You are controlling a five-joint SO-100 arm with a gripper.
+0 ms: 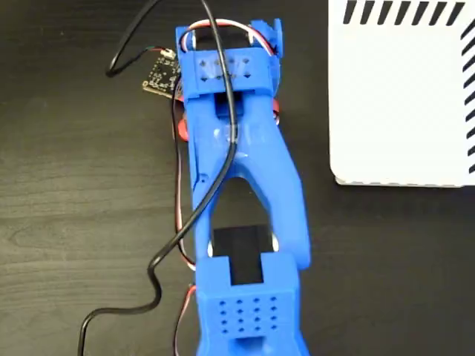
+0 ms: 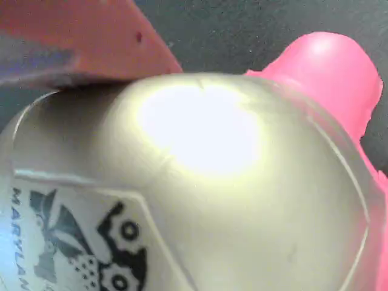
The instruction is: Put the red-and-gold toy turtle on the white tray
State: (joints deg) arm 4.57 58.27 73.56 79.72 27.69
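Note:
The wrist view is filled by the red-and-gold toy turtle (image 2: 206, 182), seen very close. Its shiny gold shell carries a black printed logo at the lower left, and its red head pokes out at the upper right. One red finger (image 2: 79, 36) of my gripper lies against the shell's upper left edge; the other finger is out of sight. In the fixed view my blue arm (image 1: 237, 148) covers the turtle, with only small red bits (image 1: 180, 130) showing at its sides. The white tray (image 1: 401, 96) with black edge stripes lies at the upper right, apart from the arm.
The table is dark wood (image 1: 74, 185). A small circuit board (image 1: 159, 76) with wires lies left of the arm's head. A black cable (image 1: 159, 267) loops along the arm and over the table at the lower left.

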